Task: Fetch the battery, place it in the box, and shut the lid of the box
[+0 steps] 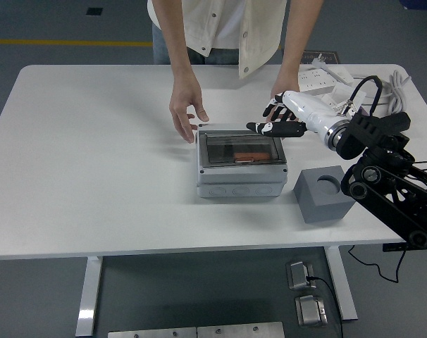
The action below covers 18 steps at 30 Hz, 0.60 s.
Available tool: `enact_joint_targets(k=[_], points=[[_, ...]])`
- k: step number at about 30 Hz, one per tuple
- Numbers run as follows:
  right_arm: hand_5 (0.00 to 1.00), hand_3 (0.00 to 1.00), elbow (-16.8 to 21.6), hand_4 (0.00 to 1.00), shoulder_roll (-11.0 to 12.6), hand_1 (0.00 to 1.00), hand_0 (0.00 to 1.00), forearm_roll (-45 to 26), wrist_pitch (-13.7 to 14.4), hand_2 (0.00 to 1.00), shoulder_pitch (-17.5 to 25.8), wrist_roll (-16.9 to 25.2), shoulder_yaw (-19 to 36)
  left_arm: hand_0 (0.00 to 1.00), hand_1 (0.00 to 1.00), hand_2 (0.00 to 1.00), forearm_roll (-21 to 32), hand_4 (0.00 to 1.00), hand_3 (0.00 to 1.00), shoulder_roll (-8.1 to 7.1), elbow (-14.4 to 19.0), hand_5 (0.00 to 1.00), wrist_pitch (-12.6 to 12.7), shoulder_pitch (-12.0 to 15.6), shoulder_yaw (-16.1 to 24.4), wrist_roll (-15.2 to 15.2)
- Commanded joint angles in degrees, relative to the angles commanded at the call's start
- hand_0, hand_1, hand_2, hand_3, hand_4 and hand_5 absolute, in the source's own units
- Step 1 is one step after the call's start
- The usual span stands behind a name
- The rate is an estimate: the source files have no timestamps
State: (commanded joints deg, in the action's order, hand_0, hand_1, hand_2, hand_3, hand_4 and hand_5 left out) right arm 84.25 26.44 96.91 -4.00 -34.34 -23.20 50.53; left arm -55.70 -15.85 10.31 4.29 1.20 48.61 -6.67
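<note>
Orange battery (244,155): inside the box, seen through the clear lid, lying flat near the middle.
Lid (242,148): transparent, down flat over the box opening, small latch tab at its front edge.
Box (240,179): grey, rectangular, standing on the table a little right of centre, front wall facing the near edge.
Right hand (280,120): white shell with black fingers, raised just above the box's far right corner, fingers (265,127) stretched out and loose, grasping nothing, not touching the lid.
Right arm (386,186): black, entering from the right edge, reaching in over the table's right side.
Left arm: not visible.
Person's hand at left (186,109): fingers pointing down, tips beside the box's far left corner; contact cannot be told.
Person's other hand (275,101): mostly hidden behind the robot's hand, near the box's far right corner.
Grey block (324,193): cube with a round hollow on top, just right of the box, apart from it.
Power strip (319,82): white, at the far right of the table, with white cable (391,86) and black plug (393,124) nearby.
Table (94,162): white, left half bare.
</note>
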Motion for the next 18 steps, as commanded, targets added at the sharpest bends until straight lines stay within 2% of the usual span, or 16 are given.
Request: enact_joint_targets(k=[4, 5, 10, 11, 16, 18], points=[[0.764, 0.612, -0.4, 0.886, 0.1, 0.571, 0.589, -5.7, -1.2, 0.603, 3.4, 4.2, 5.4, 0.428, 0.565, 0.516, -0.1, 0.127, 0.487, 0.12, 0.0, 0.002, 0.0, 0.1, 0.1, 0.0], [0.764, 0.576, -0.5, 0.889, 0.1, 0.480, 0.480, -7.2, -1.7, 0.551, 4.1, 5.1, 6.6, 0.428, 0.565, 0.515, -0.1, 0.126, 0.486, 0.14, 0.0, 0.002, 0.0, 0.1, 0.1, 0.0], [0.764, 0.576, -1.5, 0.889, -0.6, 0.480, 0.480, -15.2, -1.9, 0.551, 7.7, 10.4, 12.8, 0.428, 0.565, 0.515, -0.2, 0.126, 0.486, 0.30, 0.0, 0.002, 0.0, 0.2, 0.2, 0.0], [0.749, 0.548, -1.9, 0.886, -0.9, 0.419, 0.369, -17.1, -1.2, 0.481, 8.5, 11.9, 14.2, 0.428, 0.565, 0.516, -0.2, 0.126, 0.486, 0.35, 0.0, 0.002, 0.0, 0.2, 0.2, 0.0], [0.749, 0.548, -4.4, 0.886, -2.8, 0.419, 0.369, -26.2, 4.1, 0.481, 11.4, 20.1, 20.2, 0.428, 0.565, 0.516, -0.3, 0.126, 0.486, 0.64, 0.0, 0.002, -0.1, 0.5, 0.4, 0.0], [0.717, 0.538, -5.5, 0.880, -3.5, 0.431, 0.361, -29.6, 6.4, 0.491, 12.3, 23.2, 22.3, 0.428, 0.565, 0.516, -0.4, 0.127, 0.486, 0.74, 0.0, 0.002, -0.1, 0.5, 0.4, 0.0]])
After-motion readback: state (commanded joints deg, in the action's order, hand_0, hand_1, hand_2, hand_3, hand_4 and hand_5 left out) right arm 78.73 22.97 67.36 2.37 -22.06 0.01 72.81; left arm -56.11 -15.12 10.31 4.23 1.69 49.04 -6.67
